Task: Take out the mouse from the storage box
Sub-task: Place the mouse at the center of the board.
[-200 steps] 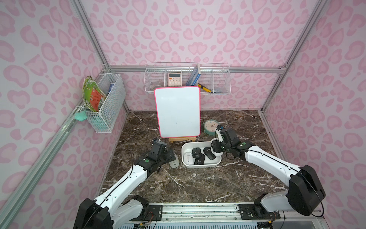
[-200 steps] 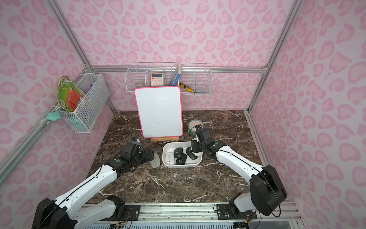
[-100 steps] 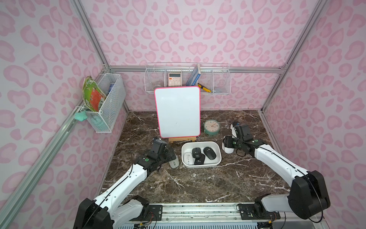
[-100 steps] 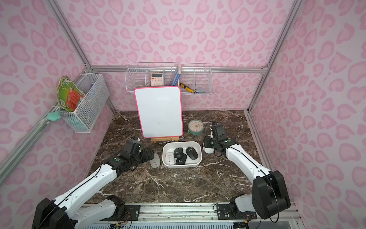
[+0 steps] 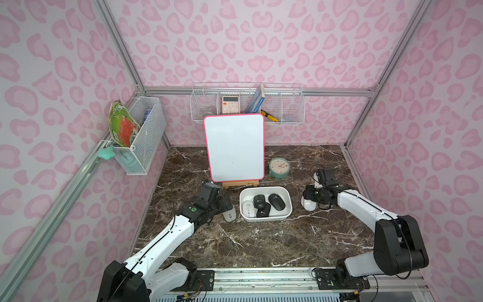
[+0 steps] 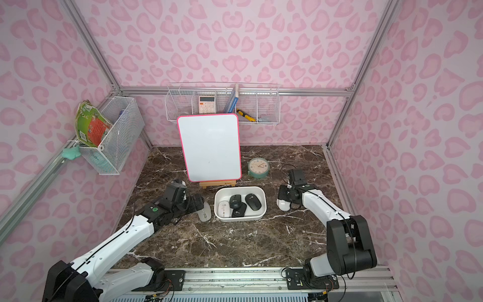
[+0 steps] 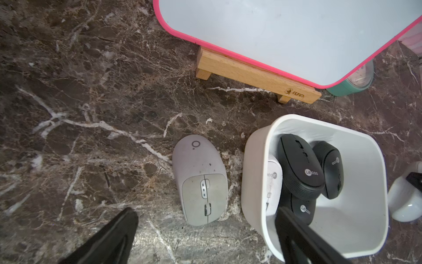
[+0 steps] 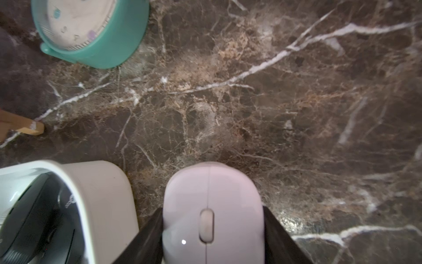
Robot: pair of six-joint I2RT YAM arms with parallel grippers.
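My right gripper (image 8: 212,214) is clamped across the front half of a pale mouse (image 5: 309,206). That mouse is already clear of the storage box (image 5: 265,218), just beside the wall that faces the desk's right edge. I cannot tell whether its belly rests on the desk (image 5: 261,243) or hangs a little above it. That doubt is my main worry: if I let go while it is off the marble, the rounded shell could drop, bounce and skid on the slick stone. The shell looks glossy and tapered, so the pinch could also squirt it forward. The finger nearest the box stands close to its wall, and spreading the jaws there could nudge the light tub. My left gripper (image 7: 205,211) is spread wide and grasps nothing. It hovers over a grey mouse (image 7: 201,180) lying on the desk by the box's opposite wall, and in the wrist view one finger (image 7: 296,233) overlaps the rim — lowering it carelessly could catch that edge and tip the tub. Three black mice (image 5: 277,201) and a white one (image 5: 247,208) are left inside.
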